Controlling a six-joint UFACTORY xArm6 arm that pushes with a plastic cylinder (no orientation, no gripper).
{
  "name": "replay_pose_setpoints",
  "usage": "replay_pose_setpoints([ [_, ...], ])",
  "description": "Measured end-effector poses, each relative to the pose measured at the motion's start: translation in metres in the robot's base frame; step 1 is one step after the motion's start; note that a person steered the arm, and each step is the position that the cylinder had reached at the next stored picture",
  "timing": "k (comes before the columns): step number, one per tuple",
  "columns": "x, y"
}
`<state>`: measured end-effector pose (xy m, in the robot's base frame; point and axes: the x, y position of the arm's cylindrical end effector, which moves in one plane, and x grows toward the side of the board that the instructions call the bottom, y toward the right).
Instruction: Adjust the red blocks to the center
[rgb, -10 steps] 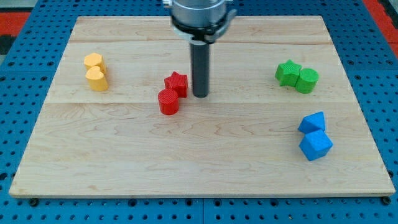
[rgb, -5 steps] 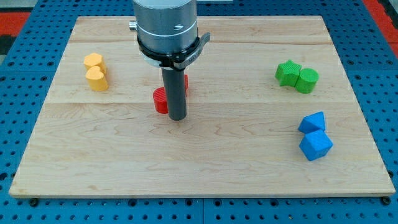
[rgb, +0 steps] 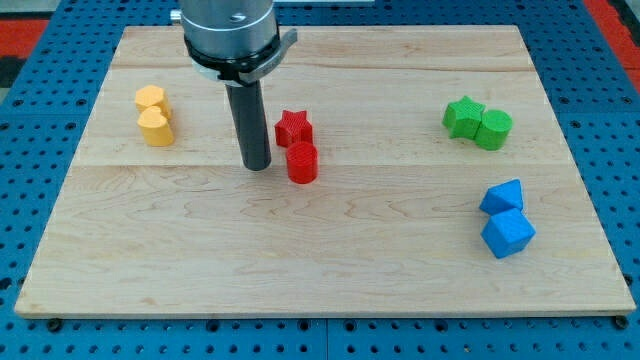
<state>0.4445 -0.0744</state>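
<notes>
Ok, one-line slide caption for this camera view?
My tip rests just left of the red cylinder and red star, near the board's center.

Pale smooth wooden board (rgb: 330, 250), matt red blocks (rgb: 301, 162)

My tip (rgb: 256, 166) stands just to the view's left of the cylinder block (rgb: 301, 162), which touches the star block (rgb: 293, 128) above it. A hexagonal and a heart-shaped block (rgb: 153, 115) sit far left; two blocks (rgb: 477, 123) far right, two more (rgb: 506, 221) below them
</notes>
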Motion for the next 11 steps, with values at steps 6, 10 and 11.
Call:
replay_pose_setpoints([
  [6, 0.022, 0.062],
  [10, -0.067, 0.169],
  [11, -0.132, 0.181],
])
